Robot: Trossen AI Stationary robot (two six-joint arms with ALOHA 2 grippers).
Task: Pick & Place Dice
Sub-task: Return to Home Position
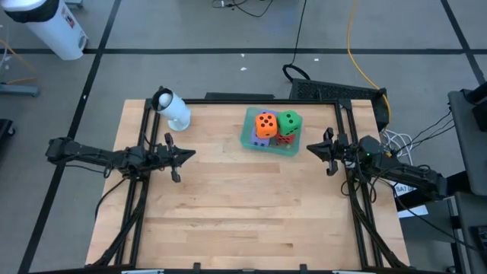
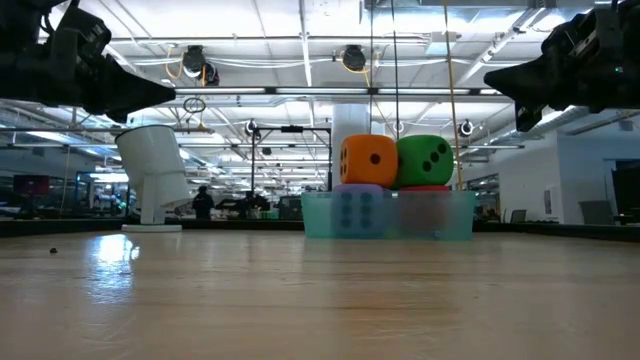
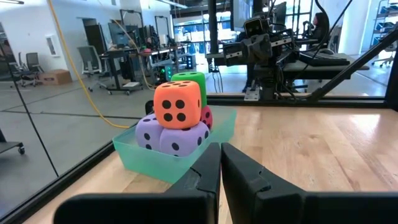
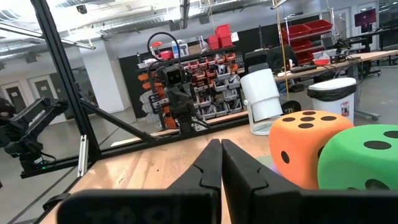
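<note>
One table [image 1: 243, 221] carries a teal tray [image 3: 143, 160] at your one o'clock, five dice [image 3: 180, 135] piled inside, orange die [image 1: 265, 124] and green die [image 1: 289, 122] topmost. Left gripper [image 1: 189, 154] at nine o'clock, right gripper [image 1: 312, 149] at three, both clenched empty.

Overhead, table-level, two opposed wrist views; dice [image 1: 268, 125] in all.

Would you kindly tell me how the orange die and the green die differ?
In the high view the orange die sits toward the left side of the teal tray, while the green die sits toward its right side. The orange die rests on a purple die, whereas the green die rests on the red die. Both are dark-pipped cubes on the upper layer, standing above the tray's rim.
</note>
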